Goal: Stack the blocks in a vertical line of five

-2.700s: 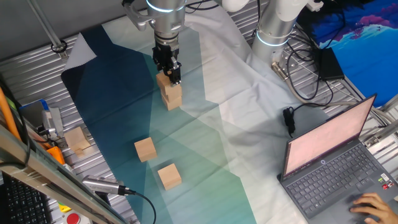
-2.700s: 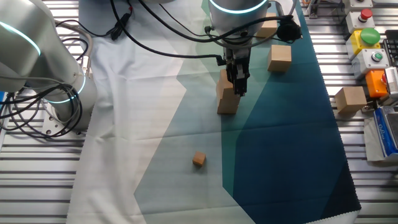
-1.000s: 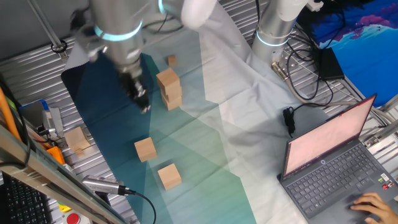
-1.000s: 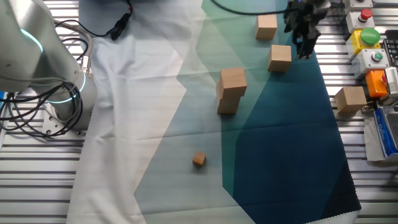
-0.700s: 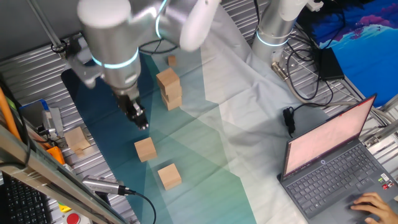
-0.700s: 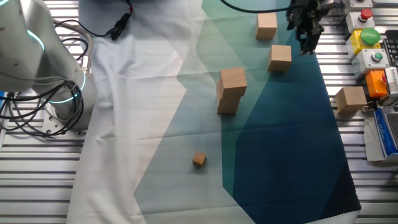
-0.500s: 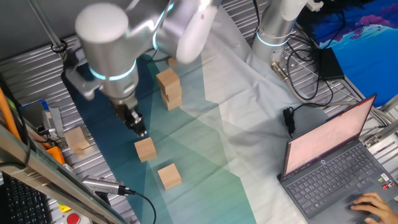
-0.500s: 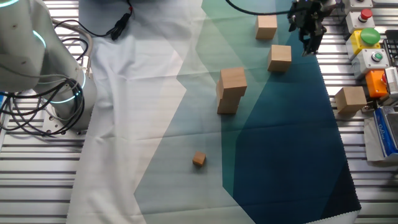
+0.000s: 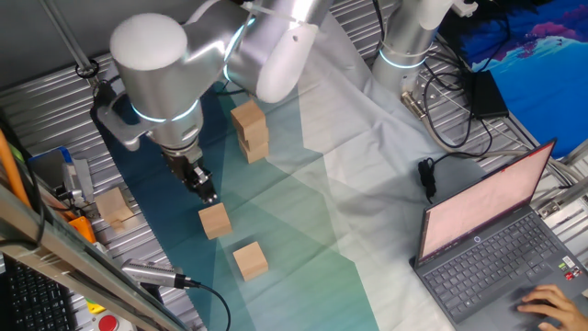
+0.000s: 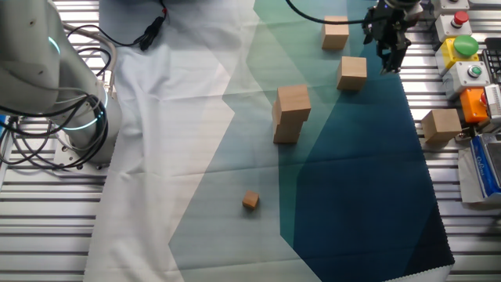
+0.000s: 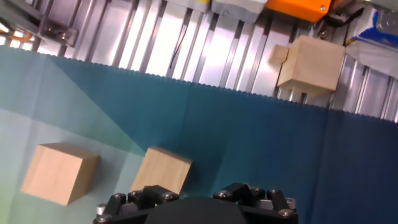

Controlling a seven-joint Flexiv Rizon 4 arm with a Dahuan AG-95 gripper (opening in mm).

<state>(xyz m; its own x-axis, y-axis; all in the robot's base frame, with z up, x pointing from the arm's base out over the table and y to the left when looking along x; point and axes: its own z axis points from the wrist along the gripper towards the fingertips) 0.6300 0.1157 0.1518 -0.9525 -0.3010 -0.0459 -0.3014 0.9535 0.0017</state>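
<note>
The gripper (image 9: pixel 204 189) has been leaving the three-block stack (image 9: pixel 249 131) and is now hovering high up near a loose block (image 9: pixel 214 221). Another block (image 9: pixel 250 260) is lying nearby. The gripper is carrying nothing, though its opening is probably too blurred to judge.

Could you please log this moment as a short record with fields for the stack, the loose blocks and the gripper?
stack: three blocks, upper one skewed on the lower
loose blocks on cloth: near block; far block
block off cloth: on metal table
small cube, apart from stack
gripper: high up by near block, not holding anything; finger opening unclear
</note>
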